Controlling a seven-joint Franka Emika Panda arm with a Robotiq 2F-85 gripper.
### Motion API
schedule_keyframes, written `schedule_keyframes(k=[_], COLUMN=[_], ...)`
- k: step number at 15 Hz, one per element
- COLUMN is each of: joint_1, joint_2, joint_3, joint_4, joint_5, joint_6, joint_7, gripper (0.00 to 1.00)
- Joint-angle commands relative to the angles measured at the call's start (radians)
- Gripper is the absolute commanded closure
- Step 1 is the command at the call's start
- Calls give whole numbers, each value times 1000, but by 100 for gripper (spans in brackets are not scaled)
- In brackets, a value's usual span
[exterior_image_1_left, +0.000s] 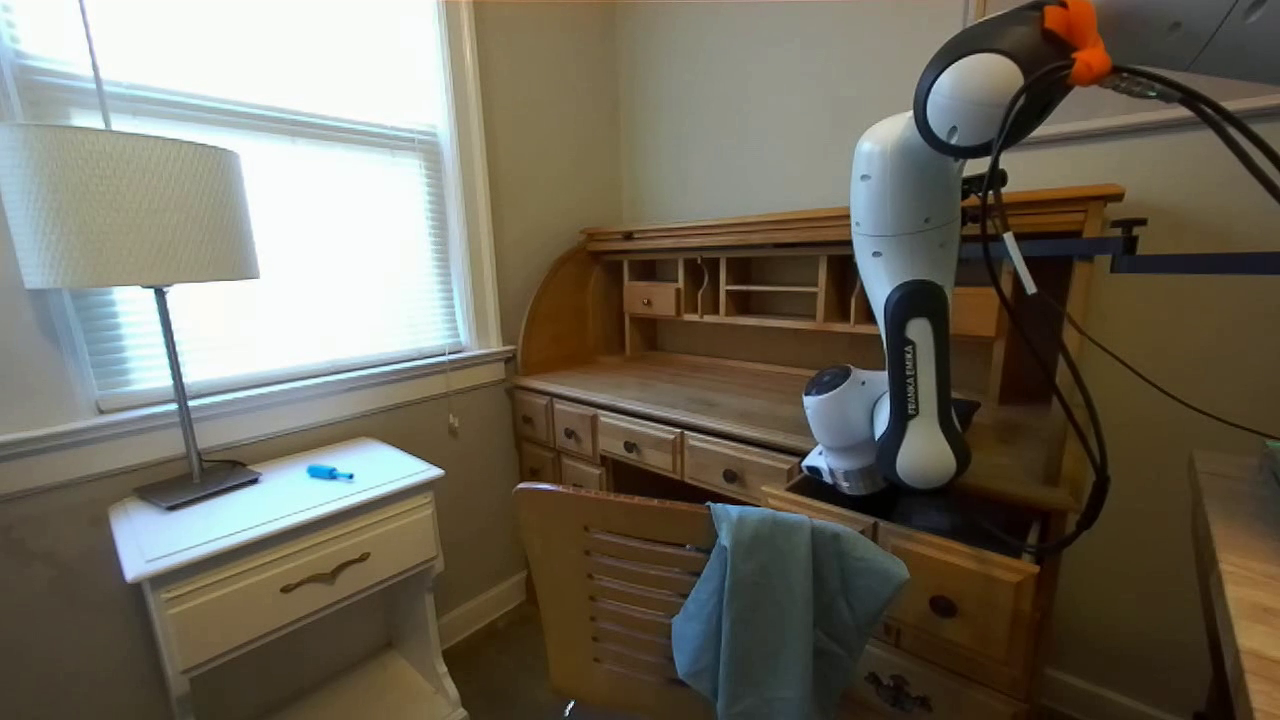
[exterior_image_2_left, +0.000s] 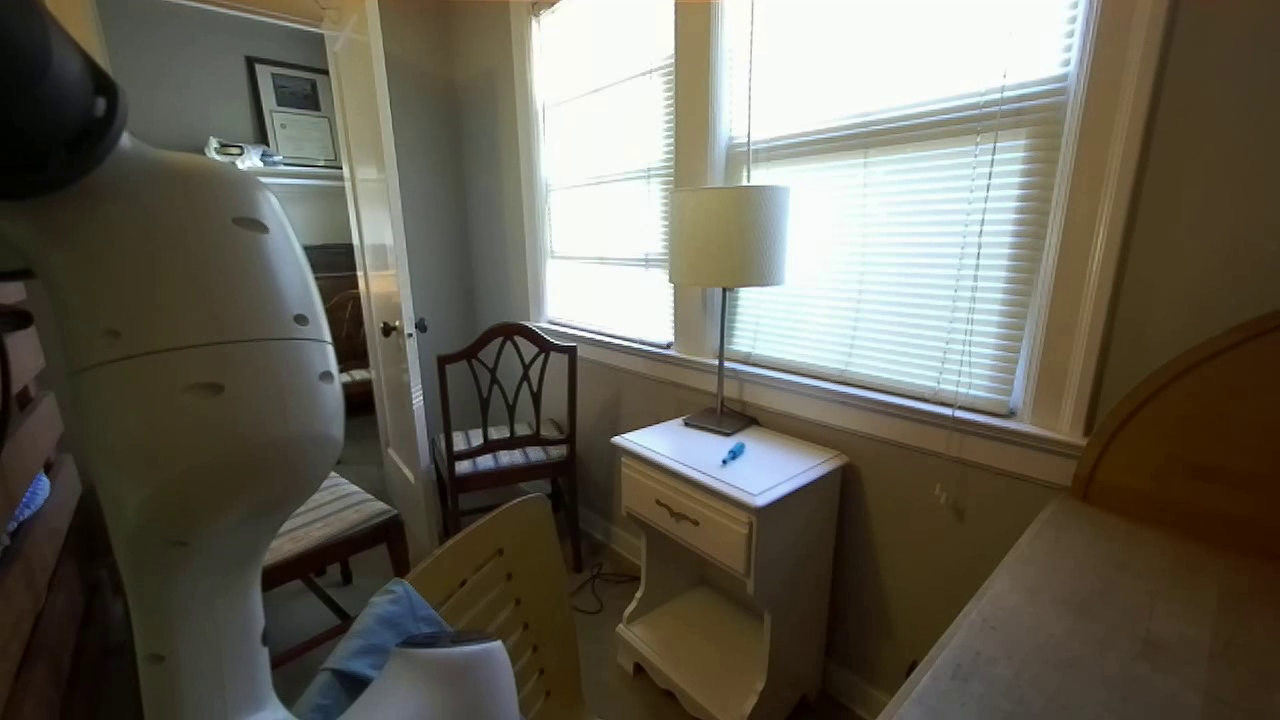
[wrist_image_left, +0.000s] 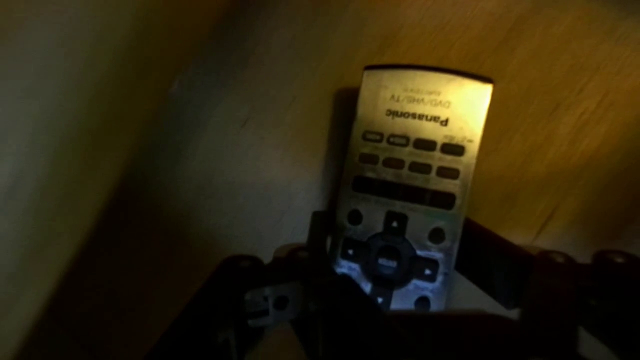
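Observation:
A silver Panasonic remote control (wrist_image_left: 412, 150) with dark buttons lies over a wooden surface (wrist_image_left: 540, 125) in the dim wrist view, its lettering upside down. My gripper (wrist_image_left: 395, 245) has one dark finger along each long edge of the remote, and both fingers appear to touch it. The remote's near end is hidden by the gripper. In an exterior view, the arm's wrist (exterior_image_1_left: 850, 430) reaches down into an open desk drawer (exterior_image_1_left: 960, 585), so the gripper and remote are hidden there. In an exterior view, only upper parts of the arm (exterior_image_2_left: 200, 400) show, and the gripper is out of view.
A wooden roll-top desk (exterior_image_1_left: 690, 385) stands behind the drawer. A chair (exterior_image_1_left: 570, 580) with a blue cloth (exterior_image_1_left: 790, 600) is close in front. A white nightstand (exterior_image_1_left: 300, 560) holds a lamp (exterior_image_1_left: 130, 205) and a small blue object (exterior_image_1_left: 330, 472). A pale drawer wall (wrist_image_left: 90, 115) edges the wrist view.

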Motion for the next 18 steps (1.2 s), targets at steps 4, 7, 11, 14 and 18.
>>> schedule_keyframes(k=[4,7,11,14,18], joint_1=[-56,-81,-90,-96,-97], joint_2=[-64,-88,-120,-159,-199], joint_3=[53,74,82,84,90], joint_4=[-39,-46,-62,-88,-125], joint_5=[68,106,141,159,172], joint_6=[7,7,0,-6,2], joint_7=[90,121,152,167,184], gripper=[64,65,65,65,65])
